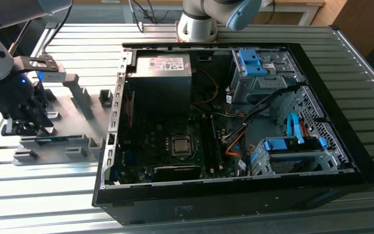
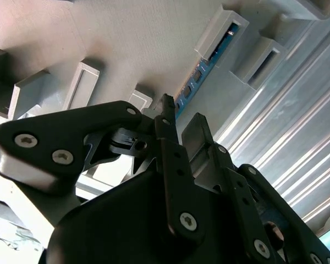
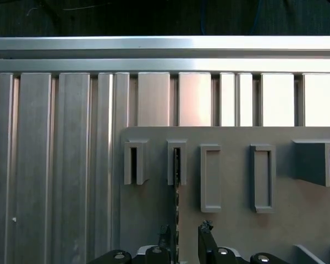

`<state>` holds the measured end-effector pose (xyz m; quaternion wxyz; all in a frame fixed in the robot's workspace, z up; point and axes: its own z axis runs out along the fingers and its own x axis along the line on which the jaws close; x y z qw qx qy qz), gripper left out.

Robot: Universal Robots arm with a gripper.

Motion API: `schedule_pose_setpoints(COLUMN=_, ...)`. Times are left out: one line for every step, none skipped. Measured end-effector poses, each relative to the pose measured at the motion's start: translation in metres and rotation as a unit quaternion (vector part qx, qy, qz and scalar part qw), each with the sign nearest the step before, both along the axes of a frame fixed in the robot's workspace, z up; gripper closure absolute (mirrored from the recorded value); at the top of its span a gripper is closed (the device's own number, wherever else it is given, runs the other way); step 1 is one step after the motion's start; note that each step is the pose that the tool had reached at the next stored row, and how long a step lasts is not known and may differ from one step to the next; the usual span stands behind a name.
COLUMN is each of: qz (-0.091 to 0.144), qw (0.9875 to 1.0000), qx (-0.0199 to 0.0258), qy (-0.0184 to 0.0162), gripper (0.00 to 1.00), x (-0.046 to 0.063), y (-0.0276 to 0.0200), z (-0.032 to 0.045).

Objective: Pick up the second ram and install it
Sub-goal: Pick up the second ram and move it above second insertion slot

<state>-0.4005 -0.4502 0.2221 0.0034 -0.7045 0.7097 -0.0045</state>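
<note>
Pincer (image 3: 186, 231) open, grips nothing | second ram (image 2: 202, 69) on edge in grey holder (image 3: 297, 214), between the jaws

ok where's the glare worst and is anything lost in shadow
Exterior view: the computer case interior is dimmer but clearly visible, the table evenly lit. First wrist view: strong white reflections on some table slats. Second wrist view: glare streaks on the slats; the black gripper reads dark, yet the second ram shows blue in the grey holder.

I see the holder (image 1: 83, 124) on the table (image 1: 37, 185), on the exterior view's left of the computer case (image 1: 252, 194); the second ram (image 2: 200, 74) stands in it.
</note>
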Motion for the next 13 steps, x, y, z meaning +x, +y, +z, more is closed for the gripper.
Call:
schedule_pose_setpoints(qz=0.0, qw=1.0, qx=-0.0002, qy=0.0001, gripper=0.67, x=0.0, y=0.0, z=-0.0003)
schedule_pose_setpoints(qz=0.0, qw=1.0, qx=-0.0003, qy=0.0001, gripper=0.67, x=0.0, y=0.0, z=-0.0007)
schedule_pose_setpoints(qz=0.0, qw=1.0, qx=-0.0003, qy=0.0002, gripper=0.67, x=0.0, y=0.0, z=-0.0009)
schedule_pose_setpoints(qz=0.0, qw=1.0, qx=-0.0003, qy=0.0001, gripper=0.67, x=0.0, y=0.0, z=-0.0028)
schedule_pose_setpoints(qz=0.0, qw=1.0, qx=-0.0003, qy=0.0001, gripper=0.67, x=0.0, y=0.0, z=-0.0034)
schedule_pose_setpoints(qz=0.0, qw=1.0, qx=-0.0003, qy=0.0001, gripper=0.67, x=0.0, y=0.0, z=-0.0034)
schedule_pose_setpoints(qz=0.0, qw=1.0, qx=-0.0003, qy=0.0001, gripper=0.67, x=0.0, y=0.0, z=-0.0034)
schedule_pose_setpoints(qz=0.0, qw=1.0, qx=-0.0003, qy=0.0001, gripper=0.67, x=0.0, y=0.0, z=-0.0034)
schedule_pose_setpoints(qz=0.0, qw=1.0, qx=-0.0003, qy=0.0001, gripper=0.67, x=0.0, y=0.0, z=-0.0034)
schedule_pose_setpoints(qz=0.0, qw=1.0, qx=-0.0003, qy=0.0001, gripper=0.67, x=0.0, y=0.0, z=-0.0035)
schedule_pose_setpoints(qz=0.0, qw=1.0, qx=-0.0003, qy=0.0001, gripper=0.67, x=0.0, y=0.0, z=-0.0036)
schedule_pose_setpoints(qz=0.0, qw=1.0, qx=-0.0003, qy=0.0001, gripper=0.67, x=0.0, y=0.0, z=-0.0039)
schedule_pose_setpoints(qz=0.0, qw=1.0, qx=-0.0003, qy=0.0001, gripper=0.67, x=0.0, y=0.0, z=-0.0039)
